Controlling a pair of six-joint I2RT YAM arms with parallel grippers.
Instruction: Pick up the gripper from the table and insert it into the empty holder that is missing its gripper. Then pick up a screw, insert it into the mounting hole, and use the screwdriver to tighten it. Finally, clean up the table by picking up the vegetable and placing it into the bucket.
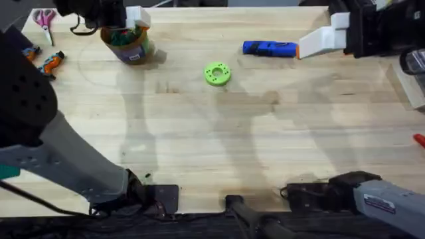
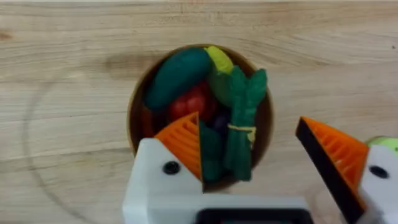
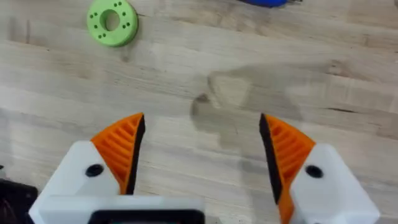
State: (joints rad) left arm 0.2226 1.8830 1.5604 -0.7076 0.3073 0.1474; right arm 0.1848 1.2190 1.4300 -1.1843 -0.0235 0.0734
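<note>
The tan bucket stands at the far left of the table. The vegetable, a green stalk bundle with a yellowish band, lies in it on top of green, red and yellow toys. My left gripper hangs open just above the bucket, touching nothing. The blue screwdriver lies at the far right of centre. My right gripper is open beside it over bare wood. The loose gripper, the holder and the screw are out of view.
A lime-green disc lies mid-table towards the back. Pink scissors and small orange-and-black tools sit at the far left edge. A red item pokes in at the right edge.
</note>
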